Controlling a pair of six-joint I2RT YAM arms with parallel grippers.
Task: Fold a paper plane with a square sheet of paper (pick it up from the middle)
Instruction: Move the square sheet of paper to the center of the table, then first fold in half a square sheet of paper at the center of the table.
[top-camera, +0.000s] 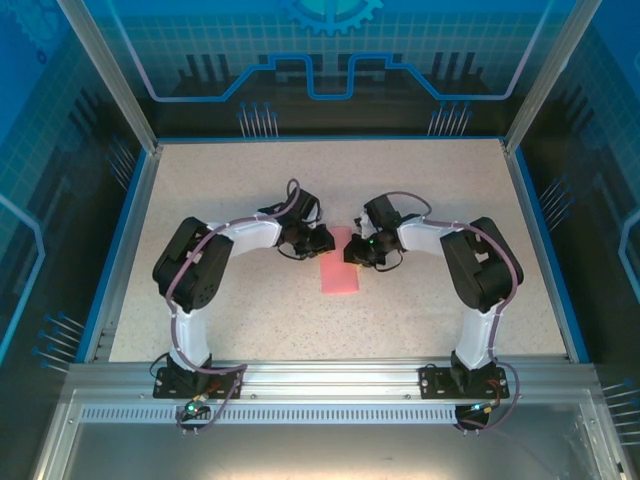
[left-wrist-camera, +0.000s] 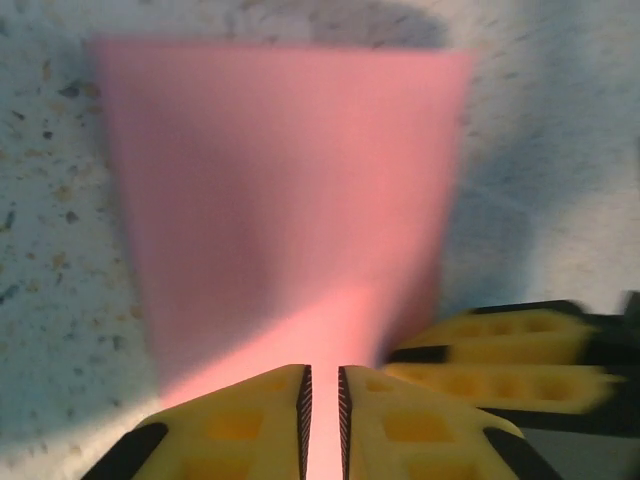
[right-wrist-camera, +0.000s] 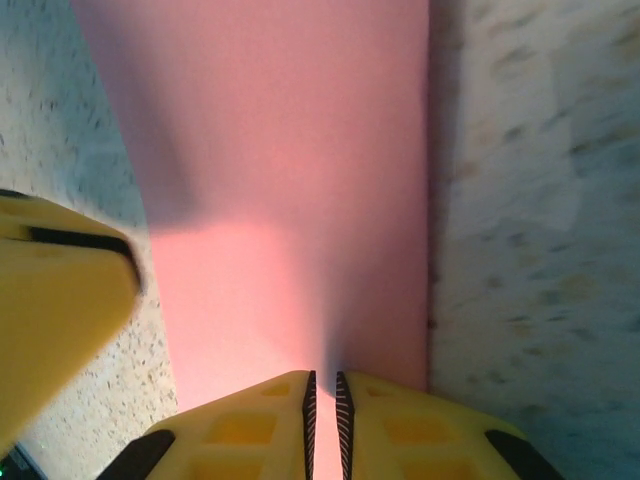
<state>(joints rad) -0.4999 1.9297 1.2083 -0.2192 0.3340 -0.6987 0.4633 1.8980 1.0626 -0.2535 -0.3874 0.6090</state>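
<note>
The pink-red sheet of paper (top-camera: 340, 272) lies flat on the speckled table as a narrow folded rectangle, not a pointed plane. Both grippers are at its long sides, near the middle. My left gripper (top-camera: 317, 240) comes in from the left and my right gripper (top-camera: 353, 250) from the right. In the left wrist view the yellow jaws (left-wrist-camera: 322, 370) stand a narrow slit apart over the paper (left-wrist-camera: 290, 190), with pink showing through the slit; the other gripper's fingers (left-wrist-camera: 500, 350) lie close at the right. The right wrist view shows the same narrow slit (right-wrist-camera: 322, 376) above the paper (right-wrist-camera: 290, 170).
The table (top-camera: 220, 310) is walled by a blue rim (top-camera: 128, 230) and clear panels on the left, right and back. The arm bases sit on the metal rail (top-camera: 330, 380) at the near edge.
</note>
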